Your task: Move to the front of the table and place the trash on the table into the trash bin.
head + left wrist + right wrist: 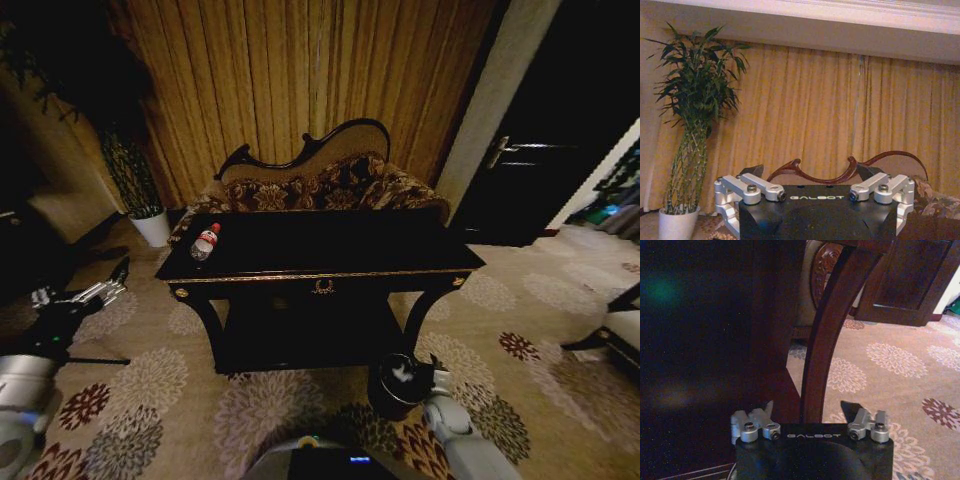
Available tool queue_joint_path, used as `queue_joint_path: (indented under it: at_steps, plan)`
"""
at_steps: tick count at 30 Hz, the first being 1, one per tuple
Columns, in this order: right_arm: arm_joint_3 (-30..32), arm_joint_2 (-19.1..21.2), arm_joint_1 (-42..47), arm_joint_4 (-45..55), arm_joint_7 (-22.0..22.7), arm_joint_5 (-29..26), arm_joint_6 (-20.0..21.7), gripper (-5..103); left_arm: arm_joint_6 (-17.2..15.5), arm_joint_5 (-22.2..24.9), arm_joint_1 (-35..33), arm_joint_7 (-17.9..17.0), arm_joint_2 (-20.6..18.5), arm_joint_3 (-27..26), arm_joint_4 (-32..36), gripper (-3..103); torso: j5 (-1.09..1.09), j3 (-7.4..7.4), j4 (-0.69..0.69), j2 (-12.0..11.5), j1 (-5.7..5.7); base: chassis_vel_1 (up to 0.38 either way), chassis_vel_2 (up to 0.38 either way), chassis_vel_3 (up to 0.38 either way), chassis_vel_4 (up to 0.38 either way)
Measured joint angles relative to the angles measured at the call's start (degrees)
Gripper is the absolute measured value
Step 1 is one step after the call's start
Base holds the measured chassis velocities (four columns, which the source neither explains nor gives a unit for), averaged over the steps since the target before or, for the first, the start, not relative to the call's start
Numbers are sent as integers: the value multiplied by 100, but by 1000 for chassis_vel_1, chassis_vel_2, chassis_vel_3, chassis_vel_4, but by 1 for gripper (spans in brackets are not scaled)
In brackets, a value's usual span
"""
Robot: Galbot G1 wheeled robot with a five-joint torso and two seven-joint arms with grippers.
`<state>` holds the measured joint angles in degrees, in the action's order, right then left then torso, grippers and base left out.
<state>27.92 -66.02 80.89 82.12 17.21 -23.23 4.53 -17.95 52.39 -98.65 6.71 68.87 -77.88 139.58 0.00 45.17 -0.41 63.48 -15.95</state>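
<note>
- The table [320, 262] stands right in front of the robot, with the sofa [320, 185] behind it.
- One piece of trash lies on the table: the bottle [205, 242]. It rests on its side near the table's back left corner. Its red cap points away from the robot and a little to the right, so its long side runs front to back with a small slant.
- The bin [398, 385] sits on the carpet by the table's front right leg. White paper already lies inside it.
- The left gripper [108, 282] hangs in the air off the table's left side, higher than the table top and closer to the robot than the bottle. Its fingers are spread apart and hold nothing.
- The right gripper [810, 412] is low down, just over the bin. Its fingers are apart and hold nothing.
- The bottle is on the left, so the left arm looks much nearer to it. I think that arm would need to go down, forward and in to the right to reach it.
</note>
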Motion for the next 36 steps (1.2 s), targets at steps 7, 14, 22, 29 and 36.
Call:
queue_joint_path:
  at_steps: [7, 14, 22, 29, 36]
  plan:
    - [40, 11, 34, 81, 2, -6, -3, 100, 2, 3, -22, -1, -2, -21, 23, 100, 0, 0, 0, 0, 0, 0, 0, 0, 0]
    - [44, 2, 98, 177, 1, -22, -3, 100, 2, 8, -21, -3, -4, -21, 38, 100, 0, 0, 0, 0, 0, 0, 0, 0, 0]
    - [44, 31, 79, 202, 2, -30, -3, 100, 7, 18, -17, -4, -9, -10, 55, 100, 0, 0, 0, 0, 0, 0, 0, 0, 0]
    - [305, 145, 173, 961, 4, -786, 4, 100, 223, 58, 1, 139, -21, 31, -9, 100, -1, 0, 2, 0, 0, 0, 0, 0, 0]
    - [894, 172, 548, 2276, -218, -1011, -102, 100, 300, 59, -86, 136, -70, 105, -18, 100, 0, 0, 0, 0, 0, 0, 0, 0, 0]
